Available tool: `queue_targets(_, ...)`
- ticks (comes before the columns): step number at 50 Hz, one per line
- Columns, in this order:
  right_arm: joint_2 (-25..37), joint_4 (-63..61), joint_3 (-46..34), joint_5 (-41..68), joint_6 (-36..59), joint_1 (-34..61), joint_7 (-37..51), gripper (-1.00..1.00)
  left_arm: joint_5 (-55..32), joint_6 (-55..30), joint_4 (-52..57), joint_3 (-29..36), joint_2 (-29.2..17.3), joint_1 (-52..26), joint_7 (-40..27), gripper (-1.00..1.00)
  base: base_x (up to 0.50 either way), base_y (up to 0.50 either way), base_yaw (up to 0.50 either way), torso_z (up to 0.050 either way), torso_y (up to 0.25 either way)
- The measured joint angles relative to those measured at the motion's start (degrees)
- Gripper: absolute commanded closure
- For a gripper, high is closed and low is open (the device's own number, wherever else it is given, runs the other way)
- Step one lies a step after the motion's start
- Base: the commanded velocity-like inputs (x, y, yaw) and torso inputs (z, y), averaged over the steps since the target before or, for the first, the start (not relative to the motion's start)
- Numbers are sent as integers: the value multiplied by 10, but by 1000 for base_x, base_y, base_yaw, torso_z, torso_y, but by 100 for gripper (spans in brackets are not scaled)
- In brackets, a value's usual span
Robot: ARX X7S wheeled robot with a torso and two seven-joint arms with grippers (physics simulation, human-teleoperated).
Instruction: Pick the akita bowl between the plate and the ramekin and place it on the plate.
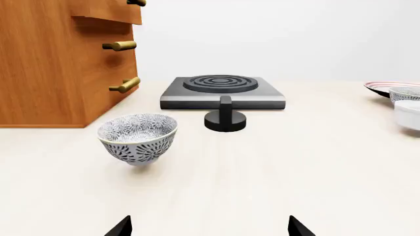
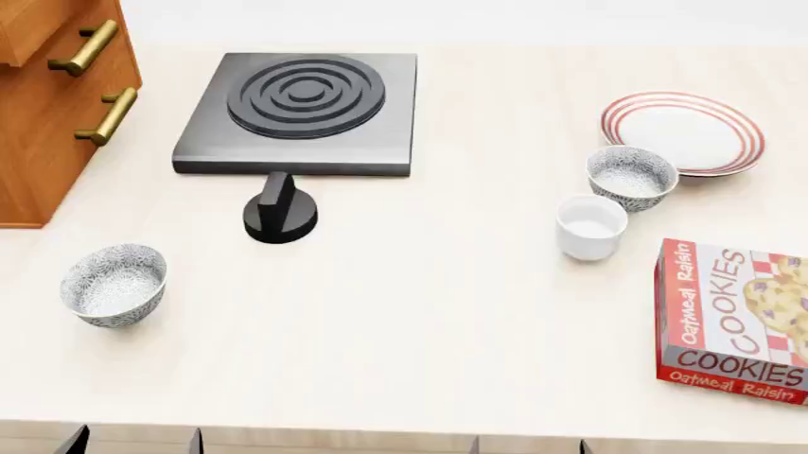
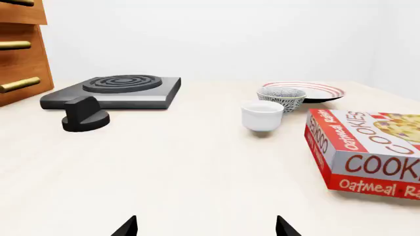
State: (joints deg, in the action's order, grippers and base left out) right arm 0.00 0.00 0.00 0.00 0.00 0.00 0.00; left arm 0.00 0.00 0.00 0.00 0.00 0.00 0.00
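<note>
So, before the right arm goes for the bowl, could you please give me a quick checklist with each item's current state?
1. Target identified: akita bowl sits between plate and ramekin; ok.
2. Not the look-alike bowl near the drawers: ok.
3. Plate bare to receive it: ok.
4. Right gripper open, holding nothing: ok.
5. Room around the target: ramekin close beside it, rim near the plate; contact cannot tell.
6. Cookie box lies near the approach path: not ok.

Non-task items: black hotplate (image 2: 301, 112) w/ separate knob (image 2: 279, 212) just in front, wooden drawer unit (image 2: 53, 95) w/ brass handles at far left, second speckled bowl (image 2: 114, 284) near it, cookie box (image 2: 735, 320) lying flat at right.
</note>
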Motion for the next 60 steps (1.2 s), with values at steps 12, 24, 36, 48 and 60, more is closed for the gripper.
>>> queue_targets(12, 13, -2, -16, 15, 3, 0, 21, -100, -14, 1, 0, 16, -14, 0, -16, -100, 0, 0, 0, 0, 0)
queue_targets(24, 26, 1, -30, 31, 3, 2, 41, -100, -32, -2, 1, 31, -27, -2, -30, -100, 0, 0, 0, 0, 0)
queue_targets(36, 36, 1, -43, 41, 3, 2, 57, -100, -85, -64, 42, 21, -38, -12, -42, -100, 0, 0, 0, 0, 0)
queue_targets(48, 46, -12, -55, 38, 5, -1, 76, -100, -167, -155, 75, -30, -51, -58, -72, -100, 0, 0, 0, 0, 0)
queue_targets(60, 61, -81, -76, 10, 40, -10, 96, -100, -236, -219, 68, -97, -70, -118, -107, -100, 0, 0, 0, 0, 0)
